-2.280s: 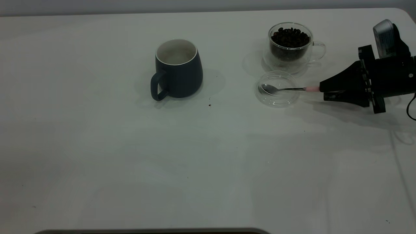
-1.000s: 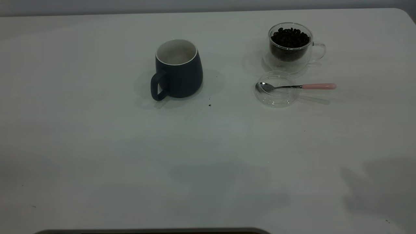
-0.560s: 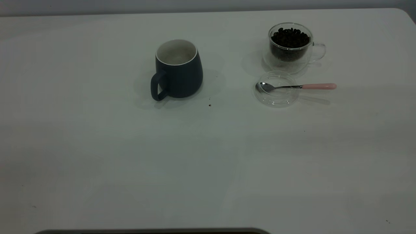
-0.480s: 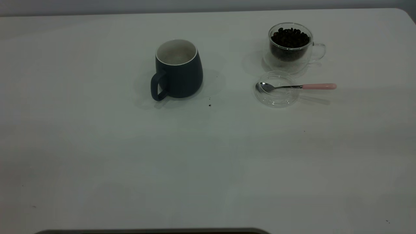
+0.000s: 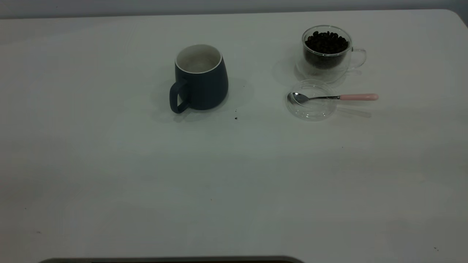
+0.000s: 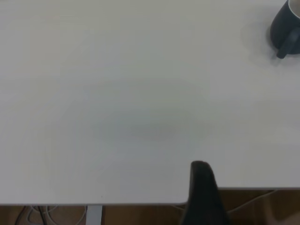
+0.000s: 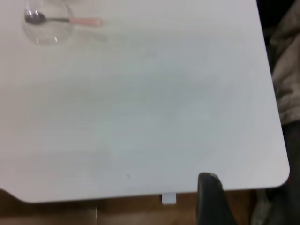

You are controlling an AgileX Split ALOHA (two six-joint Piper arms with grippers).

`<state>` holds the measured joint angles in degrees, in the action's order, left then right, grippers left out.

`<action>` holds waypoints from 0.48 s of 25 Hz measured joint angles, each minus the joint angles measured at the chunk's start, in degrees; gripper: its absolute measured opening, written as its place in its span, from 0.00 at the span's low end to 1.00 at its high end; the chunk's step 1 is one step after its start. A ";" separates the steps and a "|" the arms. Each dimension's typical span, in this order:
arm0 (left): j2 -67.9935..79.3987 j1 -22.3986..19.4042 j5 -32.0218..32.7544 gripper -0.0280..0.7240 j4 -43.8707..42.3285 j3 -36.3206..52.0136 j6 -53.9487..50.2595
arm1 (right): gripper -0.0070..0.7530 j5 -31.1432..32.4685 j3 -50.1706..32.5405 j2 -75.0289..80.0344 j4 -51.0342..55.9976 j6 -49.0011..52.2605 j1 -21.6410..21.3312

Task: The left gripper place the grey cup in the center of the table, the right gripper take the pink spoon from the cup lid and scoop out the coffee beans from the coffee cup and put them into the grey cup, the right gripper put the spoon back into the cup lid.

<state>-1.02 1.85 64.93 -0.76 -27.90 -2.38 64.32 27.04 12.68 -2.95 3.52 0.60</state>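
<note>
The grey cup (image 5: 200, 78) stands upright near the middle of the table (image 5: 234, 175), handle toward the front left; the left wrist view catches it far off (image 6: 286, 28). At the back right, the coffee cup (image 5: 326, 60) holds the coffee beans (image 5: 326, 41). Just in front of it lies the cup lid (image 5: 310, 112) with the pink spoon (image 5: 356, 97) resting in it, bowl inside and handle pointing right. The right wrist view shows the lid (image 7: 49, 36) and spoon (image 7: 83, 21) far away. Neither gripper shows in the exterior view. The left gripper (image 6: 202, 187) and right gripper (image 7: 211, 197) hang back at the table's edge.
A small dark speck (image 5: 236, 118) lies on the table right of the grey cup. The right wrist view shows the table's rounded corner (image 7: 279, 176) with pale cloth (image 7: 287, 70) beyond it. Brown floor and cables lie below the edge in the left wrist view.
The right gripper, which was at the spoon's pink handle, has pulled away to the right and out of the exterior view. The spoon stays in the lid. Moving shadows on the table have faded.
</note>
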 joint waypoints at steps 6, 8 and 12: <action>0.00 0.00 0.00 0.79 0.00 0.00 0.00 | 0.63 0.00 0.00 -6.90 -0.05 0.17 0.00; 0.00 0.00 0.00 0.79 0.00 0.00 0.00 | 0.62 0.05 0.00 -9.89 -0.05 0.17 0.00; 0.00 0.00 0.00 0.79 0.00 0.00 0.06 | 0.62 0.20 0.00 -10.80 -0.11 0.17 0.00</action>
<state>-1.02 1.85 64.93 -0.76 -27.90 -2.32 64.52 27.04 1.89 -3.07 3.69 0.60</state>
